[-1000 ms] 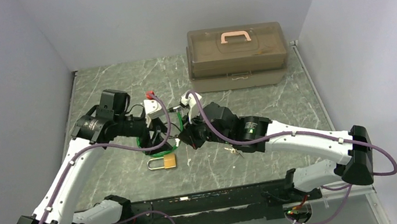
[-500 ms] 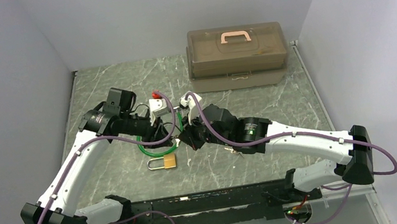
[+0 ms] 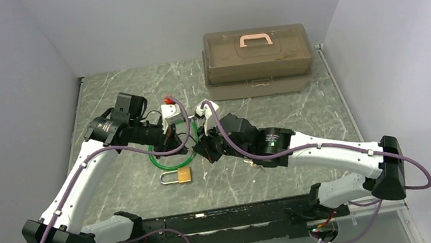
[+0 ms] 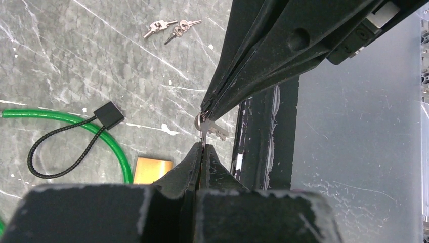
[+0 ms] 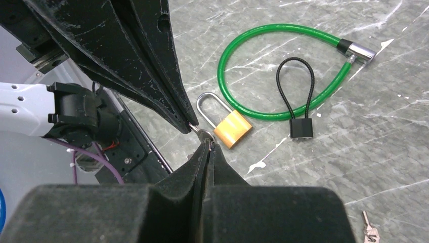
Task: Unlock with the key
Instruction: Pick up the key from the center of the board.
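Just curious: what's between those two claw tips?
The tiny silver key, pinched by the left claw and right claw; clearest in the left wrist view.

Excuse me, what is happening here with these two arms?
The two arms meet above the table. The right gripper and the left gripper are both shut on the small key, tip to tip. The brass padlock lies untouched on the table below them, next to a green cable lock.

left arm [image 3: 75,185]: bent, reaching inward | left fingers [image 4: 189,169]: pinched together | right arm [image 3: 331,151]: stretched inward | right fingers [image 5: 195,169]: pinched together | tips facing, almost touching
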`<state>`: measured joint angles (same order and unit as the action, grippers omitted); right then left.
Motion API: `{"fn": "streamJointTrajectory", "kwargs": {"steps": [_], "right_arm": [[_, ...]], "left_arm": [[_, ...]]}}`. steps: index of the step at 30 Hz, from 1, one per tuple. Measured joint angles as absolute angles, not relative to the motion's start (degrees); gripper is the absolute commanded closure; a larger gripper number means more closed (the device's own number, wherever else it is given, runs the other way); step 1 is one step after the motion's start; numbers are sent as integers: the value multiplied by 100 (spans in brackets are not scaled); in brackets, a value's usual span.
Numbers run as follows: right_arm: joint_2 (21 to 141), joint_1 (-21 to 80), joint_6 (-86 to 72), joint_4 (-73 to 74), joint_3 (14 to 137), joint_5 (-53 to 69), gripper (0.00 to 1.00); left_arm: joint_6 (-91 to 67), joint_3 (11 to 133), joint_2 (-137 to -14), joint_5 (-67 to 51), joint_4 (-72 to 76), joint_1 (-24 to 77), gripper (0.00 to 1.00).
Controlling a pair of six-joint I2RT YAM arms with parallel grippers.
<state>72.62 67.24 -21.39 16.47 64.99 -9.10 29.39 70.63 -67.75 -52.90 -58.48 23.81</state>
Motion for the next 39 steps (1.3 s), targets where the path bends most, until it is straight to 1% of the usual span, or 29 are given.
{"fn": "streamJointTrajectory", "kwargs": {"steps": [2, 4, 8, 12, 16, 23, 26, 31, 39], "right_arm": [[7255, 6724, -2139, 1643, 6497, -904, 86], [7225, 6726, -2147, 1629, 6490, -888, 76], [6949, 6757, -2104, 1540, 6381, -854, 66], [6517, 6720, -1990, 1535, 6267, -827, 63], [6143, 6449, -1879, 1509, 6250, -508, 61], [6045, 5664, -1916, 1057, 5988, 976, 49], [6233, 5655, -1925, 854, 5959, 1520, 47], [6536, 5662, -1949, 471, 5959, 2228, 49], [6757, 5662, -1955, 99, 5959, 2571, 52]], "left_arm": [[2950, 7063, -6775, -5304, -5863, 2381, 100], [2978, 7063, -6775, -5304, -5870, 2381, 100], [3140, 7078, -6801, -5284, -5988, 2381, 100], [3448, 7310, -6941, -5223, -6361, 2381, 100], [3730, 7651, -7004, -5168, -6729, 2381, 100], [3994, 8042, -6997, -5124, -7201, 2427, 100], [3999, 8062, -6995, -5116, -7273, 2458, 100], [3990, 8075, -6995, -5122, -7358, 2491, 100], [3992, 8237, -6982, -5231, -7494, 2502, 100]]}}
